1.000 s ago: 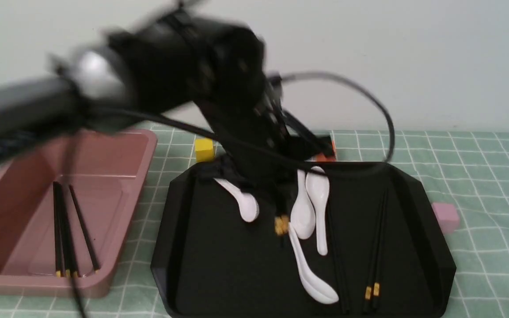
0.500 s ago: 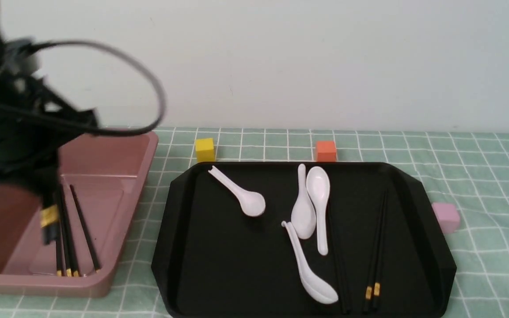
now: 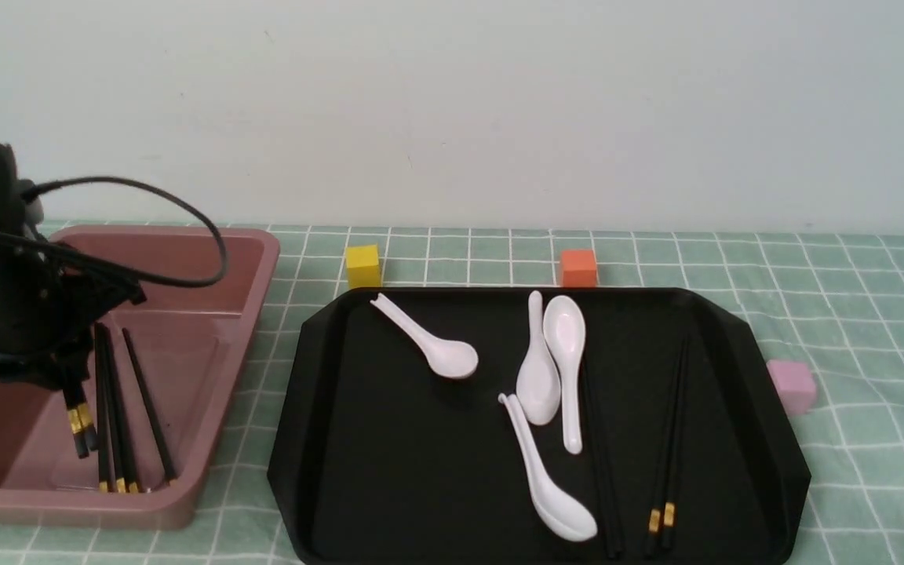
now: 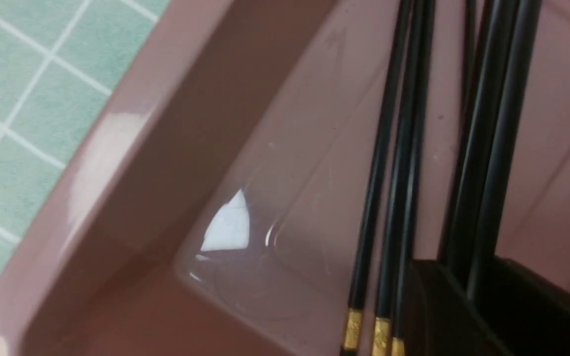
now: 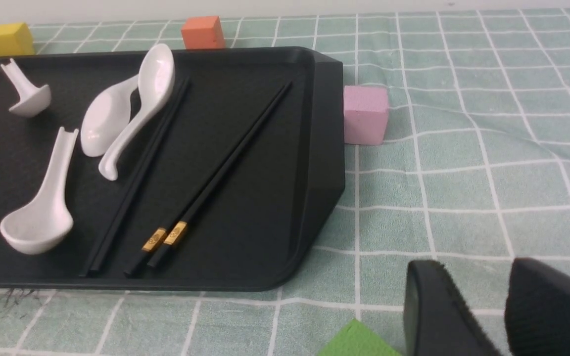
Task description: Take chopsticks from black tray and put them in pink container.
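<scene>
From here, with 12 o'clock at the far wall and 6 at the robot, the left hand (image 3: pixel 71 375) is over the pink container (image 3: pixel 256 314), grasping a pair of chopsticks (image 3: pixel 80 428). They slant, gold-banded ends down, within the rim — I can't tell whether their tips touch the bottom. Four other chopsticks (image 3: pixel 114 416) lie in the container: three bunched together, and one apart toward 3 o'clock.

The container sits at 9 o'clock from the black tray (image 3: pixel 405 471), the two close together on the cloth-covered surface (image 3: pixel 883 314). Inside the tray, two gold-banded chopsticks (image 3: pixel 665 471) lie close together toward 4 o'clock, banded ends pointing at 6. Between them and the spoons are two thin black sticks (image 3: pixel 601 479) side by side, no gold that I can make out.

Four white soup spoons share the tray: one (image 3: pixel 432 345) toward 11 o'clock, a close pair (image 3: pixel 550 361) near 12, and one (image 3: pixel 550 494) near 6.

Around the tray, a yellow block (image 3: pixel 363 267) sits by 11 o'clock, an orange block (image 3: pixel 578 268) near 12, and a pale pink cube (image 3: pixel 792 386) at 3. The right hand (image 5: pixel 478 277) is released, its fingers apart over the cloth — a bit of something green (image 5: pixel 356 341) shows beside it.
</scene>
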Controlling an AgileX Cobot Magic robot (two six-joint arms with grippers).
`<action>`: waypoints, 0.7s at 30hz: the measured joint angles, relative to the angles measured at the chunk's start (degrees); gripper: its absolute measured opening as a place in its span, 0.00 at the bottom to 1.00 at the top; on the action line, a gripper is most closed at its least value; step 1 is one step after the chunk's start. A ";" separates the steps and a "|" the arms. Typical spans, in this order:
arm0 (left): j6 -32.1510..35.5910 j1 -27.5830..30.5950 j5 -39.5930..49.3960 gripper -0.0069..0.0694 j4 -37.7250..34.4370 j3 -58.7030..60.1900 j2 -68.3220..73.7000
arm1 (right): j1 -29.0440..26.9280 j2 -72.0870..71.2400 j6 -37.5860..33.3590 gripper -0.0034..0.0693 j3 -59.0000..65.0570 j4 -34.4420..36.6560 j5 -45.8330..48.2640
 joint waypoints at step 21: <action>12.87 -10.39 17.27 0.08 -5.15 3.00 -20.68 | 0.00 0.00 0.00 0.38 0.00 0.00 0.00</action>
